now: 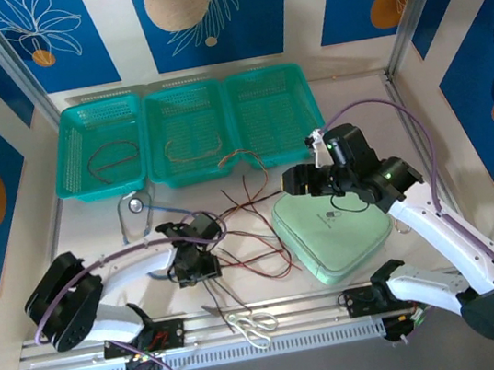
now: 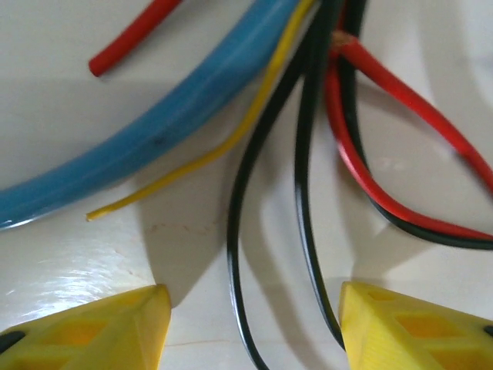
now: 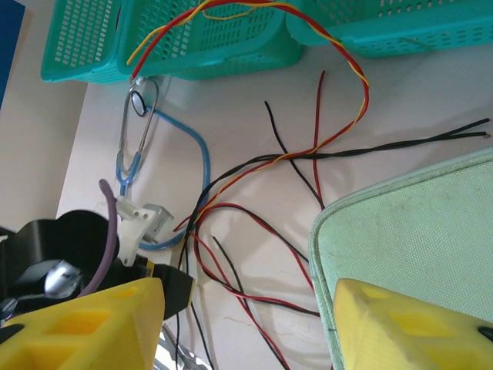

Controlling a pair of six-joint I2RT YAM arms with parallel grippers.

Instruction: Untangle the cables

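Straddling two black cables [image 2: 300, 193] that run straight away from it, the left hand [image 2: 250, 331] gapes wide — nearer than the right hand [image 3: 246, 327], also open.

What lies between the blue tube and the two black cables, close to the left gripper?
One thin yellow cable runs there, seen in the left wrist view.

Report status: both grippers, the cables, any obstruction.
Left gripper open, black strands between its fingers. Right gripper open, empty, at green case edge. Cables tangled on table. Blue stethoscope tube crosses the bundle.
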